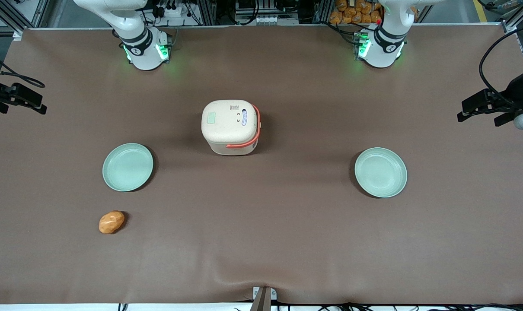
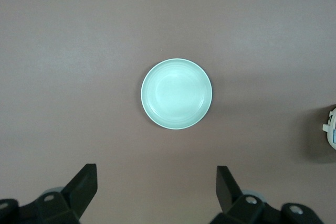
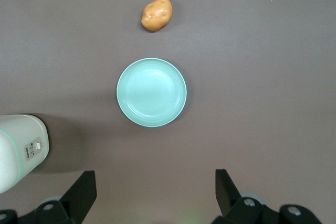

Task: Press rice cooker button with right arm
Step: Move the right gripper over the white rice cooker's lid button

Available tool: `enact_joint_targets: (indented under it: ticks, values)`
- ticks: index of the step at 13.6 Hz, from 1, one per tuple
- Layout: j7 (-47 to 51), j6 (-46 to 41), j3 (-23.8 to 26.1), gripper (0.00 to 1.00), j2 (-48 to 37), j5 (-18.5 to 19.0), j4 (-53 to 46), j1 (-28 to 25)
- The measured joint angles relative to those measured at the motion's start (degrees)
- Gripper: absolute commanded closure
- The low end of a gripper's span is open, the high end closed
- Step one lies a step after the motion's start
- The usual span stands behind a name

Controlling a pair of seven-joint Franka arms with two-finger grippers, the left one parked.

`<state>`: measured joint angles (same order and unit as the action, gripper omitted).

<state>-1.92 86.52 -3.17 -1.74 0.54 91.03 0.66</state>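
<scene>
Progress: nothing is pressed yet; the rice cooker (image 1: 231, 126) is standing mid-bench, its button (image 1: 211, 118) untouched.
Pincer (image 3: 156, 192): hanging high above a plate (image 3: 151, 92), fingers apart, holding nothing.
Remaining: the whole approach and press.

Right arm (image 1: 134, 32): base at the surface's edge farthest from the front camera.
Gripper (image 3: 155, 195): fingers (image 3: 81, 190) spread wide, pointing down, holding nothing.

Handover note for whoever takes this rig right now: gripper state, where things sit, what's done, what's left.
Gripper: open, empty, held high over the plate toward the working arm's end of the table.
Rice cooker: mid-table, lid closed, nothing touching it.
Button: pale green pad on the lid, not yet pressed.
Potato: on the table, nearer the front camera than that plate.
Left: move over the cooker, come down, press the button.
</scene>
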Motion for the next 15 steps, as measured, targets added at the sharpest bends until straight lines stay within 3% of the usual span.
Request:
enact_joint_targets:
  ticks: [6,8,15]
  values:
    - [0.4,0.0,-0.1,0.00,0.0,-1.0,0.0,0.9]
    - [0.3,-0.5,0.4,0.00,0.0,-3.2,0.2,0.7]
    - [2.1,-3.2,1.4,0.00,1.4,-5.3,1.4,-10.7]
